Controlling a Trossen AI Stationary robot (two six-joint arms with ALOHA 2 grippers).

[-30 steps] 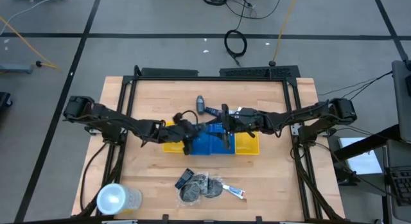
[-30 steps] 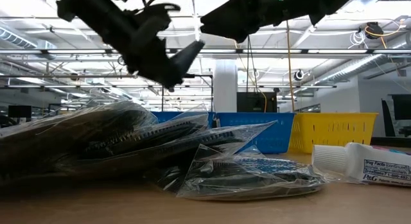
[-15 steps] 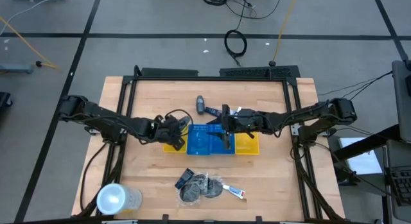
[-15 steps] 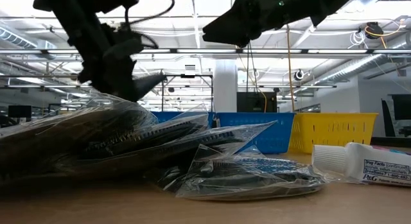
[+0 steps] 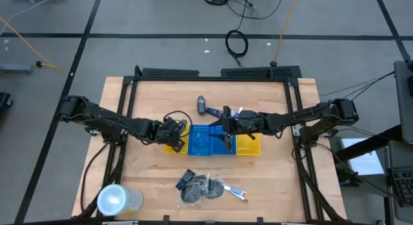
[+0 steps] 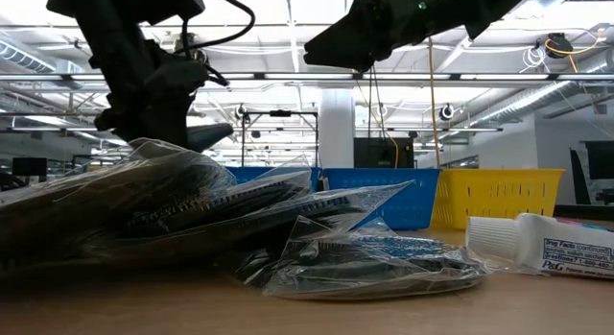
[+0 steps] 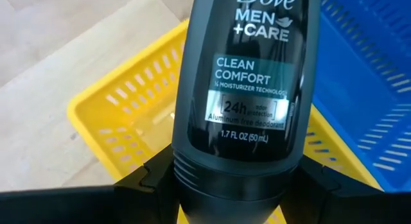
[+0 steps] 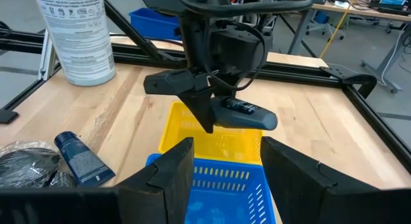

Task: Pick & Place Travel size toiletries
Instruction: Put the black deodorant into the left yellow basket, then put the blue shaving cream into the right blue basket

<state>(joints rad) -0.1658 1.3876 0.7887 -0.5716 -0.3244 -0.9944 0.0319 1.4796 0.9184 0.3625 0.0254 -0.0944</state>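
Note:
My left gripper (image 5: 175, 130) is shut on a dark grey Dove bottle (image 7: 247, 89) above the left yellow slotted tray (image 5: 169, 147). My right gripper (image 5: 227, 136) hangs open over the blue tray (image 5: 205, 145), and its wrist view shows the bottle (image 8: 249, 115) beyond its empty fingers. Another dark bottle (image 5: 201, 106) lies on the table behind the trays. Near the front edge lie a small dark bottle (image 5: 186, 179), bagged dark mesh puffs (image 5: 202, 188) and a white tube (image 5: 236, 193). My left gripper pinches the Dove bottle between its two fingers at the ribbed cap end (image 7: 234, 165). The bottle's body sticks out forward past the fingertips. It lies nearly level and is lifted clear above the yellow tray (image 7: 125, 108).
A second yellow tray (image 5: 250, 146) adjoins the blue one on the right. A large whitish cup (image 5: 117, 200) stands at the table's near left corner. A black frame (image 5: 129, 109) runs round the tabletop. Bare wood lies between the trays and the near toiletries.
My left gripper, still shut on the bottle, has moved toward the table's left edge, from over the blue tray to over the left yellow tray. It has also turned, so the bottle now lies more level. The right arm has kept still.

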